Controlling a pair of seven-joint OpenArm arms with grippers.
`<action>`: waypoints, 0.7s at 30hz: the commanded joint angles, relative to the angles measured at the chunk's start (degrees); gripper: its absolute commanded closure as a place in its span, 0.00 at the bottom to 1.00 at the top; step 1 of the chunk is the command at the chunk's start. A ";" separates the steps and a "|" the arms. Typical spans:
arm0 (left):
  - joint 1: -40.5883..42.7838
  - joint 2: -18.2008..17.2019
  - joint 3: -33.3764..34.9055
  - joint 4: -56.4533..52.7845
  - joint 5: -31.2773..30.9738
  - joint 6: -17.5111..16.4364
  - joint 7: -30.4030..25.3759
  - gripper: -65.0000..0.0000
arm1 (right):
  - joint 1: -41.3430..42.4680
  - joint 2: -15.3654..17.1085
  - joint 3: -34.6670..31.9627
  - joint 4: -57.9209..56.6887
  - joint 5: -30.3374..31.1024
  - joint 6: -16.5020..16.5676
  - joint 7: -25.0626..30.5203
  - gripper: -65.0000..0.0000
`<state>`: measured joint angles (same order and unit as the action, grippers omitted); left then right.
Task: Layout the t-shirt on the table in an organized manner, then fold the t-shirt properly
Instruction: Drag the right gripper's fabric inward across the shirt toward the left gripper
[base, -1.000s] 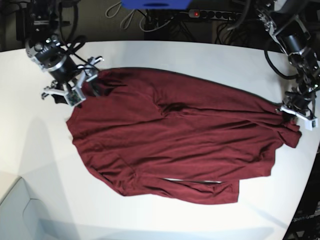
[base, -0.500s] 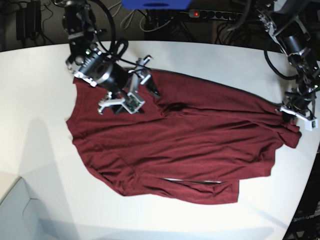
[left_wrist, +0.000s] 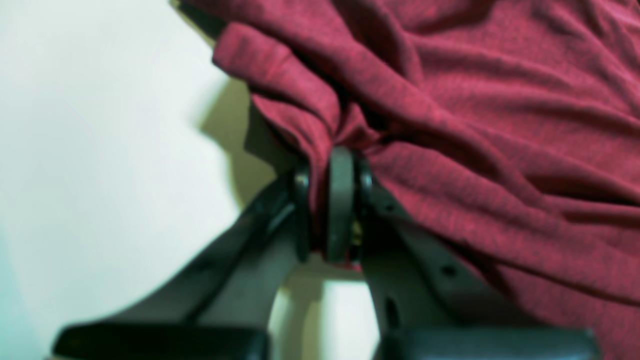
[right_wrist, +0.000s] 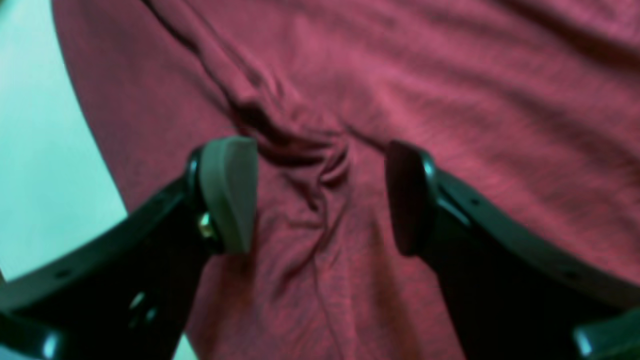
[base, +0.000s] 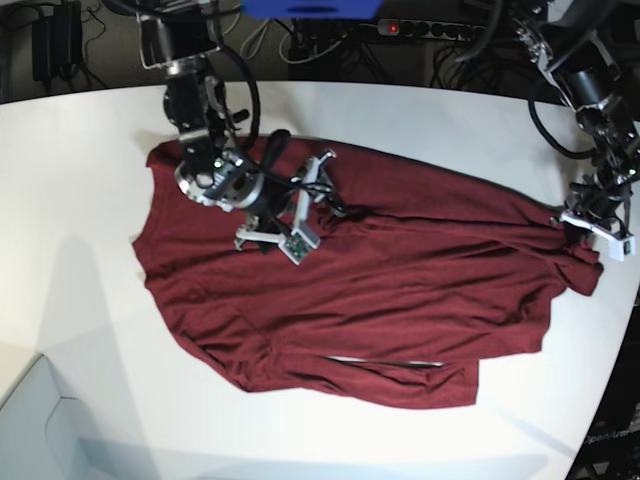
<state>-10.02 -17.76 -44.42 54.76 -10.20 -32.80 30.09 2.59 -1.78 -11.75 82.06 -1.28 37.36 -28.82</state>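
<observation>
1. Plainly, the laying-out step is in hand, not the folding: the t-shirt (base: 380, 290) is spread over the middle of the white tabletop (base: 70, 330) but is not yet flat. A dark puckered ridge sits in its upper middle, and the hem along the near edge is doubled over.

2. The left end effector (left_wrist: 330, 200) is at the shirt's far end, near the curved tabletop edge. Its jaws are pressed together on a bunched fold of maroon cloth, which rises in gathers from the pinch. In the base view that corner of the fabric looks drawn up into a small peak.

3. The right end effector (right_wrist: 320, 195) hangs over the shirt's upper middle with its jaws spread wide and nothing between them. The wrist view shows the crumpled ridge lying directly between the two pads (right_wrist: 227, 192). I cannot tell whether the pads touch the cloth.

4. My reading is that this arm is lined up to take hold of that pucker.

5. The next move likely calls for lowering the open jaws onto the ridge and closing on the top layer only. The arm would then draw away from the left arm's hold, so the wrinkle pulls out.

6. The thin fabric may drag the layer beneath along, so a shallow pinch seems wise.
</observation>
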 joint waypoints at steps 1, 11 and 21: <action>-0.31 -1.01 -0.02 1.11 -0.75 -0.13 -1.03 0.97 | 1.67 -0.55 -0.08 0.09 0.97 0.22 1.70 0.38; 0.13 -1.36 -0.10 1.11 -0.49 -0.13 -0.86 0.97 | 4.14 -1.60 -0.08 -5.09 0.97 0.22 1.96 0.39; 0.13 -3.38 -0.10 1.11 -0.75 -0.13 -0.68 0.74 | 4.14 -1.52 -0.08 -5.18 0.97 0.31 1.96 0.93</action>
<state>-9.15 -19.46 -44.27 54.76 -10.35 -32.82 30.59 5.52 -3.01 -11.79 76.09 -1.26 37.47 -28.27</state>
